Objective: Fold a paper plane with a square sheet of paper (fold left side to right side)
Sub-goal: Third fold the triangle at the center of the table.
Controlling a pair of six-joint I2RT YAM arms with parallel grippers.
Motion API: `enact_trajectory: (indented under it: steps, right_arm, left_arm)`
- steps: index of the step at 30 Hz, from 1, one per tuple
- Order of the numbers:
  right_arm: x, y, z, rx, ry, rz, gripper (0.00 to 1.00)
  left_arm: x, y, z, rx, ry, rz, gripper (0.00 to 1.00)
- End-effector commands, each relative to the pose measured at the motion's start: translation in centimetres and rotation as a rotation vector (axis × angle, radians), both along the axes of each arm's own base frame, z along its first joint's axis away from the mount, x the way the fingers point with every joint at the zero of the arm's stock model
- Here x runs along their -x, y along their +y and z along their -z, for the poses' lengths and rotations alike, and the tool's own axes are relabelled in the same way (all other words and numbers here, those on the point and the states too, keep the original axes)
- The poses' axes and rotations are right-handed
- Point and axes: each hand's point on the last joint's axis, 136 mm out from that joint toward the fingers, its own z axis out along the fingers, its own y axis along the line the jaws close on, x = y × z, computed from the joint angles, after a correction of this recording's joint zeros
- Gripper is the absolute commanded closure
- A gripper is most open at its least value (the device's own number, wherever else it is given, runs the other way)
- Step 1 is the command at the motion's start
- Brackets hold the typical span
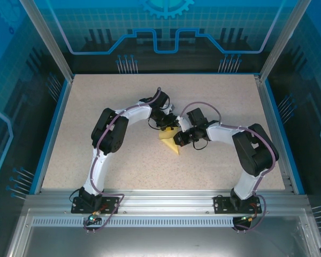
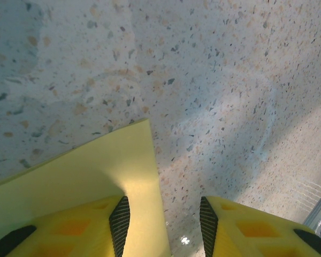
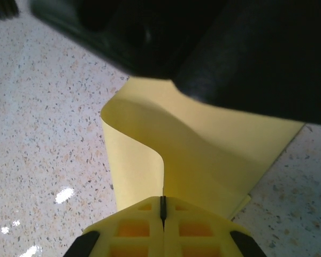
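The square sheet of paper (image 1: 170, 143) is pale yellow and lies at the table's centre as a pointed wedge. My right gripper (image 1: 177, 136) comes at it from the right. In the right wrist view the right gripper (image 3: 162, 206) is shut on an edge of the sheet (image 3: 203, 155), and that flap curls up off the table. My left gripper (image 1: 167, 125) hangs over the sheet's far end. Seen from the left wrist, the left gripper (image 2: 163, 227) stands open just above the table, its left finger (image 2: 119, 222) over the sheet (image 2: 96, 171) and its right finger (image 2: 207, 222) over bare table.
The speckled beige table (image 1: 96, 107) has a blue rim and glass walls on three sides. An aluminium rail (image 1: 160, 199) carries both arm bases at the near edge. The left arm's dark body (image 3: 230, 48) hangs close above the paper in the right wrist view.
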Motion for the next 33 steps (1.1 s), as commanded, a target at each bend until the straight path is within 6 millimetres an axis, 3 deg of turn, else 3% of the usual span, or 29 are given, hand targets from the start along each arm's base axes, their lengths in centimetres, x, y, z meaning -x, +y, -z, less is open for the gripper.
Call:
enact_trajectory:
  steps: [1, 17, 33]
  right_arm:
    - [-0.2, -0.5, 0.6, 0.009, 0.047, 0.026, 1.00]
    - [-1.0, -1.2, 1.2, 0.023, 0.073, 0.057, 1.00]
    - [-0.3, -1.6, 2.2, 0.038, 0.112, 0.076, 1.00]
  left_arm:
    - [2.3, 1.3, 3.2, -0.090, 0.080, 0.018, 0.55]
    - [2.2, 1.4, 3.2, -0.092, 0.080, 0.018, 0.55]
    - [2.3, 1.4, 3.3, -0.093, 0.079, 0.017, 0.55]
